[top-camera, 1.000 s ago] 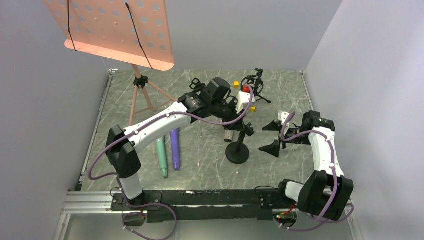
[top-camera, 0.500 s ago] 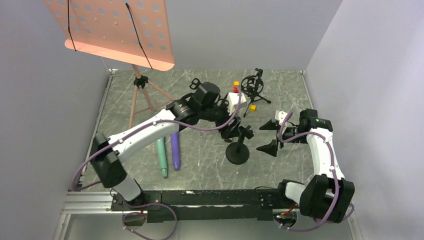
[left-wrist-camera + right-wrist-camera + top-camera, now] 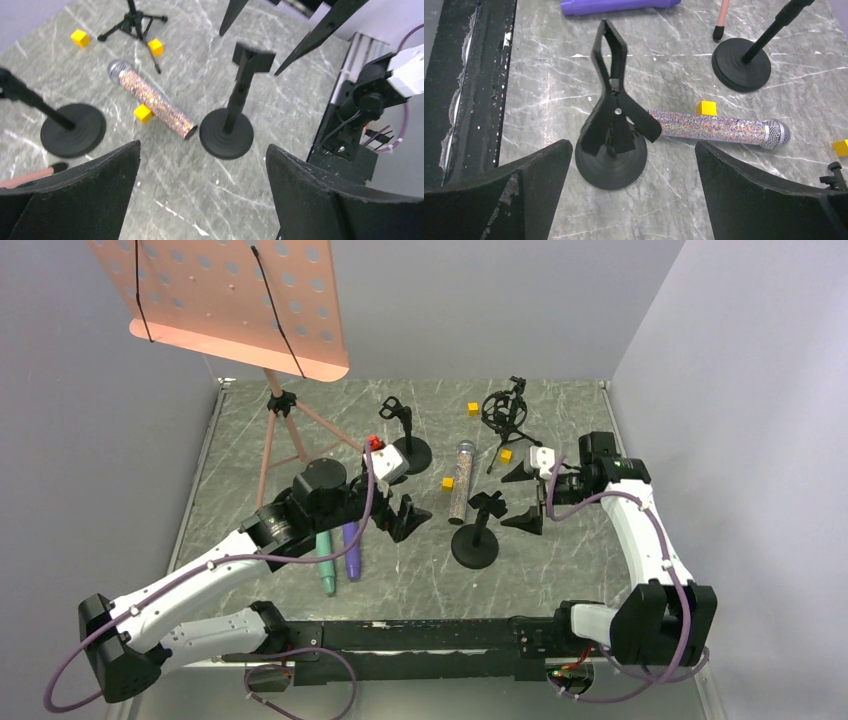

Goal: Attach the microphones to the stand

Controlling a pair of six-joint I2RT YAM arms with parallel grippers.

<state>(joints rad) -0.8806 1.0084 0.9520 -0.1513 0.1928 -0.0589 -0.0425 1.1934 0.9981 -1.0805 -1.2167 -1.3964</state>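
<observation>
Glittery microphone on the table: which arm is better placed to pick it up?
Probably left. The left gripper, jaws open, has a clear path to the glittery microphone; the right gripper has the stand in between.

Grey marble-veined stone counter [image 3: 572, 412], matte, evenly lit, no hard shadows. Plain pale lavender-grey walls [image 3: 480, 310] close off its left, far and right edges. Salmon-pink perforated metal music stand [image 3: 230, 300] on a tripod at the far left corner.

Pink perforated music stand [image 3: 240, 305] at the far left, small yellow cubes [image 3: 472, 409] scattered on grey marbled table [image 3: 420, 562]
</observation>
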